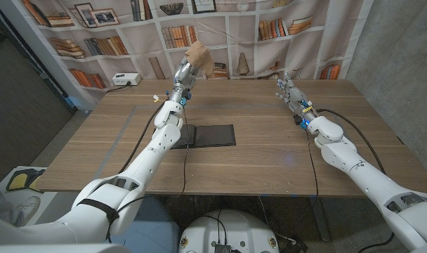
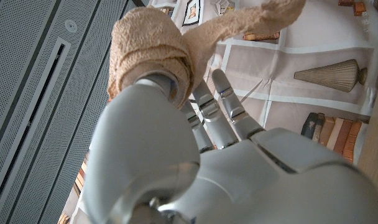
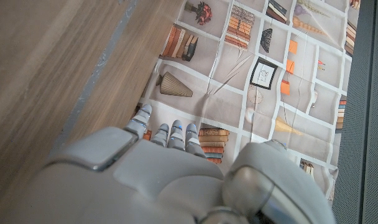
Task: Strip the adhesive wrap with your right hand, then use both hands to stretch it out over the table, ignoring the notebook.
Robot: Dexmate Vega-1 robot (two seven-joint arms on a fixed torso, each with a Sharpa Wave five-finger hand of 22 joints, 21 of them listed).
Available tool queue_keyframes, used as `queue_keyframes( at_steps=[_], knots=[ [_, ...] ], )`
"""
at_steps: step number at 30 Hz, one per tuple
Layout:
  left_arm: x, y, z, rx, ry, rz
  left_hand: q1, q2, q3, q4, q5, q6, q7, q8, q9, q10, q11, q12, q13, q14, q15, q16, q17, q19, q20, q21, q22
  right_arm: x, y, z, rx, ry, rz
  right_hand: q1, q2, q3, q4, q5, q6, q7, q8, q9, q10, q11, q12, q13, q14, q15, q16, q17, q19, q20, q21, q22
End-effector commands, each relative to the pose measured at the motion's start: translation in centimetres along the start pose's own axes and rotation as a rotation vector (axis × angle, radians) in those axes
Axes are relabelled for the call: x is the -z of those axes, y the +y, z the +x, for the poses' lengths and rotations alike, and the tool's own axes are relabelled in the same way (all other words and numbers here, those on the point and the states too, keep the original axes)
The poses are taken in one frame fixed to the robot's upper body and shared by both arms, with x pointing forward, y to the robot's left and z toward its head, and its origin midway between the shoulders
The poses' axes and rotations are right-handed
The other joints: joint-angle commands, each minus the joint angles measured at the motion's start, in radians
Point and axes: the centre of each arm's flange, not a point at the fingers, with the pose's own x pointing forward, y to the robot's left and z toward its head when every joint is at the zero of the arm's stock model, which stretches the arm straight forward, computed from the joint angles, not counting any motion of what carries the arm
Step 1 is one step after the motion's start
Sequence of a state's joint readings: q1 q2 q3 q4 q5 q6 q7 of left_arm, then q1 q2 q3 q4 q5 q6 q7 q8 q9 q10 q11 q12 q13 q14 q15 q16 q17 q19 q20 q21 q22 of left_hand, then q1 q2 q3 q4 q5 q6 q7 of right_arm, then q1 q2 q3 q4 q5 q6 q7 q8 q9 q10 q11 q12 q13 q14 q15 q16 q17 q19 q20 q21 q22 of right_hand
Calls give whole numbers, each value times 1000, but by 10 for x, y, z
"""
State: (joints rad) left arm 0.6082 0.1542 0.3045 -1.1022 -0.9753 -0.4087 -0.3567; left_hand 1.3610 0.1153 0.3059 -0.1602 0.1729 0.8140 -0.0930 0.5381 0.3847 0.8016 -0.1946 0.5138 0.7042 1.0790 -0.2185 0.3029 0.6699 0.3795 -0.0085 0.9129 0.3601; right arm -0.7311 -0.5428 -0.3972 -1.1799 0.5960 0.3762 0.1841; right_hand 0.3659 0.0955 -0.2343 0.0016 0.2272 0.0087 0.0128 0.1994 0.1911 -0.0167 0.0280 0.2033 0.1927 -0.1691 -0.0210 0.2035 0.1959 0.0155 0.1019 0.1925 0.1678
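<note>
— What do we see, biggest first?
— The wooden table (image 1: pixel 270 151), with the dark notebook (image 1: pixel 208 134) at its centre.
— Our hands?
— Our left hand (image 1: pixel 187 70), raised at eleven o'clock, wears the tan adhesive wrap (image 2: pixel 153 53) around its thumb, one tail loose. Our right hand (image 1: pixel 288 87), at one o'clock, holds nothing, fingers straight.

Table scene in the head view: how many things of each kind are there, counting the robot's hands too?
Robot hands: 2, the left hand and the right hand
Tan adhesive wrap, wound on the left hand: 1
Dark notebook lying on the table: 1
White box on the table's far left corner: 1
Total: 5
</note>
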Motion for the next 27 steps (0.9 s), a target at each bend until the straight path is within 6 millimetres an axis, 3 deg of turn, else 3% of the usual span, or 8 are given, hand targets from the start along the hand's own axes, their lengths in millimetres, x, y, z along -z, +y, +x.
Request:
queue_keyframes(
  at_steps=[1, 4, 7, 9, 11, 15, 22, 27],
  knots=[
    [0, 0, -5, 11, -11, 0, 1, 3, -10, 9, 3, -14, -5, -9, 1, -11, 0, -10, -1, -39, -23, -13, 11, -16, 9, 9, -9, 1, -1, 1, -11, 6, -2, -1, 0, 3, -2, -1, 10, 1, -1, 1, 1, 1, 0, 2, 5, -4, 3, 1, 0, 10, -1, 3],
    [0, 1, -5, 16, -12, -6, -16, 6, -17, 19, 4, -26, -5, -11, 6, -20, 4, -12, 7, -51, -24, -19, 20, -22, 16, 11, -18, 1, 0, 3, -15, 7, 0, -1, -1, 3, -2, -2, 12, 0, 0, 1, 2, -2, 0, 2, 5, -5, 3, 1, 0, 10, -1, 3],
    [1, 3, -6, 16, -8, -10, -104, -1, -56, 63, 20, -35, -12, -7, 11, -31, -1, -20, 15, -65, -21, -37, 30, -21, 12, 5, -59, 2, 0, 5, -18, 10, 2, -1, -1, 3, -2, -2, 13, -1, 0, 1, 11, -3, 3, 2, 5, -6, 3, 1, 0, 10, -1, 3],
    [1, 4, -7, 15, -7, -11, -153, -18, -82, 86, 36, -42, -16, -5, 9, -35, -5, -27, 16, -68, -17, -55, 23, -17, 9, -4, -89, 2, 0, 6, -23, 10, 2, -2, -1, 3, -2, -2, 13, -1, 0, 1, 14, 0, 4, 2, 5, -6, 3, 1, 0, 10, -1, 3],
    [2, 6, -7, 11, -4, -3, -215, -61, -125, 114, 56, -44, -20, -4, 4, -34, -8, -33, 15, -65, -16, -71, 12, -14, 6, -16, -119, 2, 1, 7, -24, 11, 4, -2, -2, 3, -2, -2, 13, -1, 0, 1, 12, -3, 3, 2, 5, -6, 3, 1, 0, 10, -1, 3],
    [3, 7, -8, 19, 5, 4, -258, -118, -171, 131, 89, -41, -27, -6, -8, -28, -11, -41, 11, -62, -15, -85, -1, -7, -1, -29, -148, 2, 2, 9, -30, 10, 2, -2, -2, 3, -2, -2, 14, -1, 0, 1, 14, -2, 4, 2, 6, -7, 3, 1, 1, 10, -1, 3],
    [4, 8, -8, 22, 5, 4, -291, -154, -210, 150, 124, -41, -29, -11, -18, -31, -12, -52, 6, -62, -12, -94, -10, -4, -2, -41, -165, 3, 3, 10, -30, 11, 4, -2, -1, 3, -2, -1, 15, -2, 0, 1, 15, -2, 4, 2, 6, -8, 3, 1, 1, 10, -1, 3],
    [4, 8, -7, 30, 4, 9, -312, -169, -240, 168, 164, -76, -25, -33, -30, -60, -12, -84, -13, -105, -12, -111, -22, -12, 4, -55, -170, 3, 3, 10, -30, 10, 4, -2, -1, 3, -2, -1, 15, -2, 0, 1, 15, -3, 3, 2, 6, -7, 3, 1, 1, 10, -2, 3]
  ],
)
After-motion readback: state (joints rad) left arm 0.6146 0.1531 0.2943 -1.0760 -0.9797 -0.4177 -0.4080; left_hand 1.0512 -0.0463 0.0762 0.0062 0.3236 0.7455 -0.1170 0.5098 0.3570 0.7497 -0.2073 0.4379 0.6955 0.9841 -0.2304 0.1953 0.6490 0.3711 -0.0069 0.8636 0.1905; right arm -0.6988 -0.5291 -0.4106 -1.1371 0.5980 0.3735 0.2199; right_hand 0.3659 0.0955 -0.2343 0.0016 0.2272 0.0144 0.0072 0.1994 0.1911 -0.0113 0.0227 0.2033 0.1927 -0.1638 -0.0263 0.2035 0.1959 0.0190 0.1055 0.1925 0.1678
